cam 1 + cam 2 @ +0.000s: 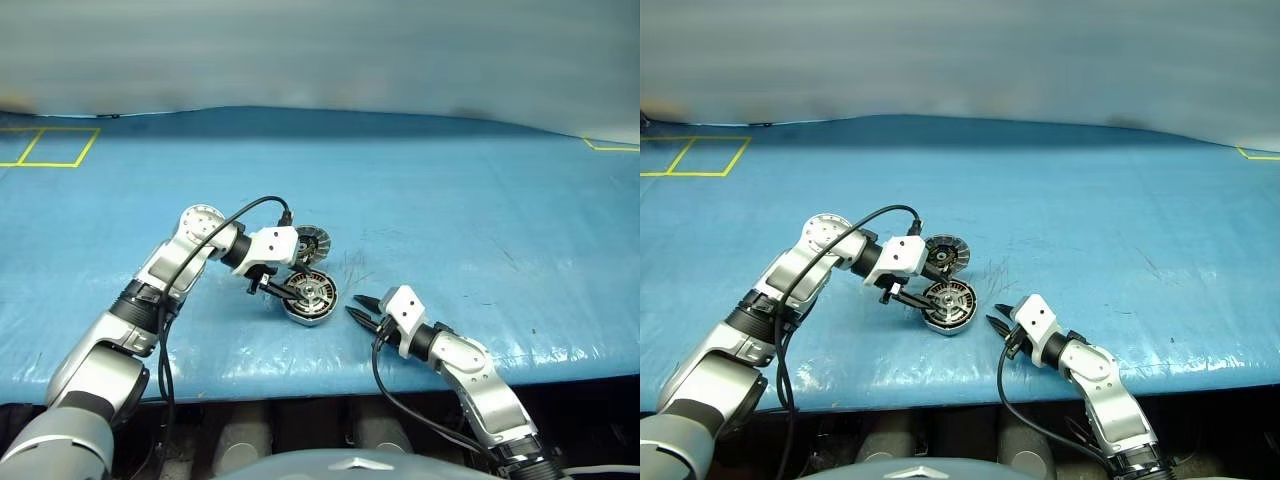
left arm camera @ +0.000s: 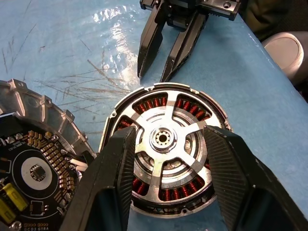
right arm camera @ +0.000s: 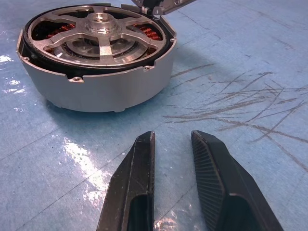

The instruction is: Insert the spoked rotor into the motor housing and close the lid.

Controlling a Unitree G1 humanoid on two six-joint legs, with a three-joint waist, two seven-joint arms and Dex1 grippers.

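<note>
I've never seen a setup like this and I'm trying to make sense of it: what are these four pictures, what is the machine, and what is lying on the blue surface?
It is a humanoid robot with two arms, each ending in a two-fingered black gripper. The two wide pictures come from cameras in its head, looking down over a blue table. The two close-ups come from cameras on its wrists.

On the table sits a round motor housing with copper windings, and the spoked rotor already rests inside it. Its lid stands open beside it, still attached.

The left gripper straddles the housing with its fingers apart. The right gripper waits nearby on the table side, open, holding nothing.
</note>
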